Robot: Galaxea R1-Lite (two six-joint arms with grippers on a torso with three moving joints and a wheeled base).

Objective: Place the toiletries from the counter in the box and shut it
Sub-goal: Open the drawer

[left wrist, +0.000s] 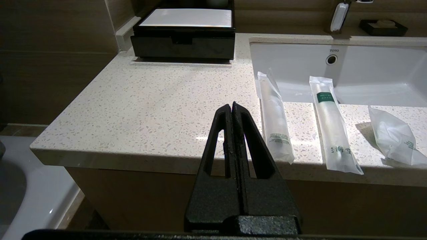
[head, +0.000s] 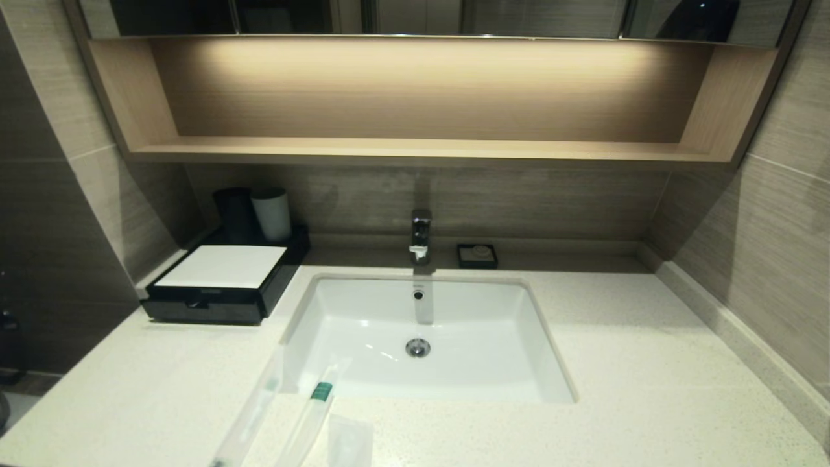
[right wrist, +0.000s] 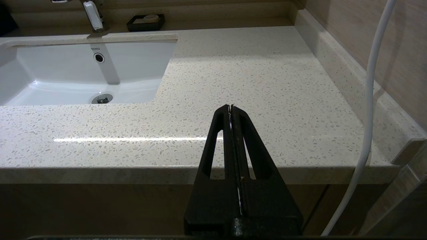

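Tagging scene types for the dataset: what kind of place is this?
Most likely a hotel bathroom vanity: a sunken white basin with a faucet in a speckled stone counter, wrapped guest toiletries at the front edge, and a black amenity box with cups behind it.

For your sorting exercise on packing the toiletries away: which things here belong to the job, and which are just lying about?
Job:
plain sachet
green-banded sachet
crinkly packet
box, drawer shut
counter

Lying about:
black cup
white cup
tap
soap dish
shelf
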